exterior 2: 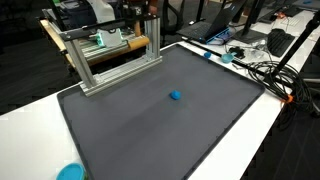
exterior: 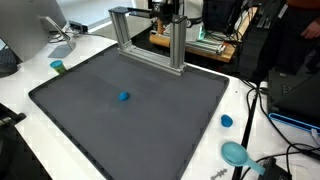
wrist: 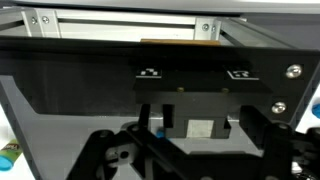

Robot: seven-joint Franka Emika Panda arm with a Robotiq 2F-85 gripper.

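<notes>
The gripper point(wrist: 195, 150) is shown with jaws spread and nothing held, near the aluminium frame point(exterior: 179, 45); a small blue ball point(exterior: 124, 97) is seen well apart on the dark mat point(exterior: 90, 120).

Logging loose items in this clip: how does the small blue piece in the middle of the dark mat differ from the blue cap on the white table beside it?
The blue piece lies on the dark mat; the blue cap lies off it, on the white table. The blue piece looks lumpy, while the blue cap looks flat and round. Both are small and blue.
</notes>
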